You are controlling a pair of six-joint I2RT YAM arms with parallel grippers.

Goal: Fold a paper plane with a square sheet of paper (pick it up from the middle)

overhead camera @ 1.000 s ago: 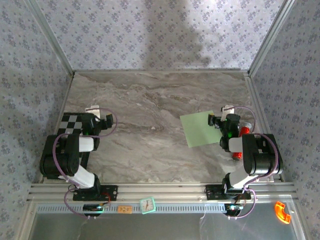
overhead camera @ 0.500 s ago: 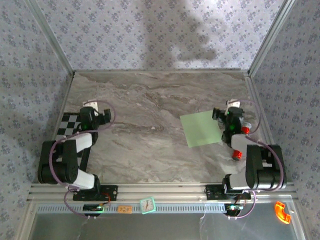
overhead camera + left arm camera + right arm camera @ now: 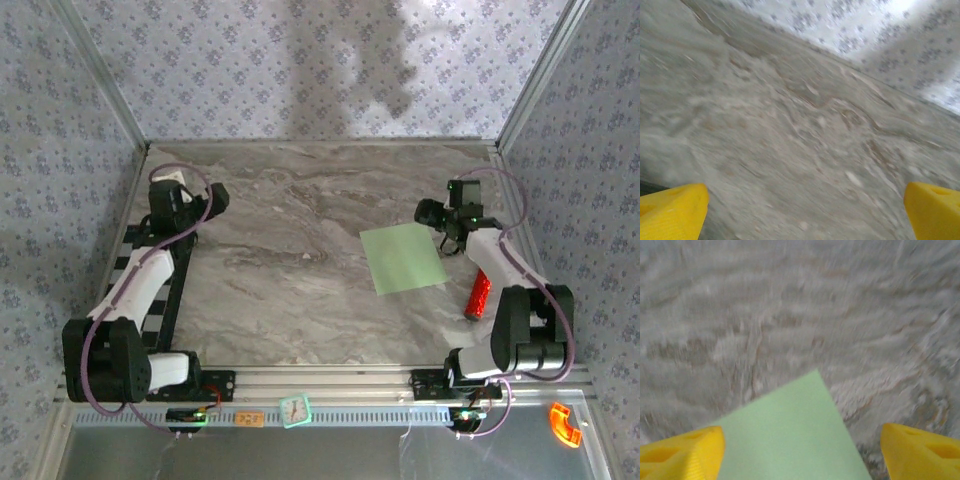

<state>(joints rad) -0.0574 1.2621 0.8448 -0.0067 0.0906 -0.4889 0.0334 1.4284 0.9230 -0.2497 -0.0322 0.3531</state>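
Both are built alike: the left arm (image 3: 140, 285) and the right arm (image 3: 497, 262) have white links between chunky black joints. Thin purple cables (image 3: 208, 192) loop alongside them. The bright yellow fingers (image 3: 672, 212) have blunt wedge tips.

The square sheet of paper (image 3: 402, 258) lies flat on the table (image 3: 280, 270), unfolded, with no crease to be seen. It is thin, matte and a plain pale green. It sits in the right half of the table, about midway between the near and far edges, and is turned slightly so that its sides slant against the table's edges. From above, only three corners show. In the right wrist view one corner points away from the camera onto the bare marbled surface.
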